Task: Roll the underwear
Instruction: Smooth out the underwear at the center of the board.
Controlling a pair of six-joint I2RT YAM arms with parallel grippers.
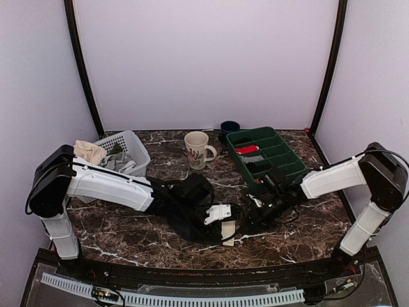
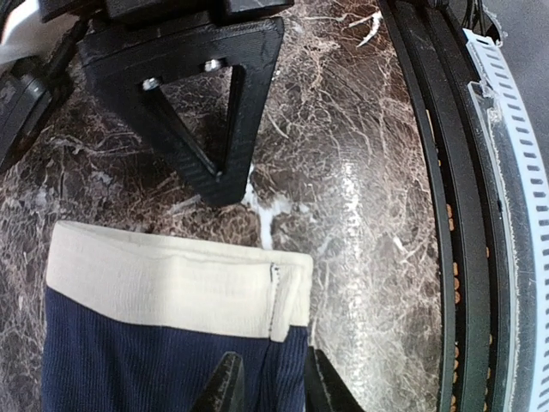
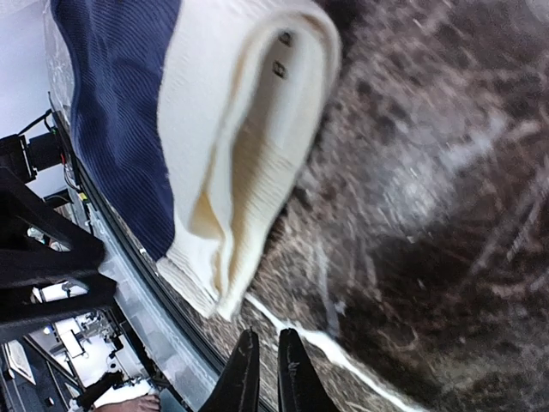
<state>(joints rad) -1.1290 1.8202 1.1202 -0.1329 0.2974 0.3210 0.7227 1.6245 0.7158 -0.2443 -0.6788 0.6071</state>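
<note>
Dark brown marble table (image 1: 128,236) with white veins fills the view. Near its front edge lies the soft navy-blue cloth underwear (image 2: 163,343), its cream waistband doubled over. Your left tool (image 2: 273,386) is poised over the navy cloth just below the waistband. Your right tool (image 3: 266,378) hovers just beside the waistband, fingers closed on nothing.
</note>
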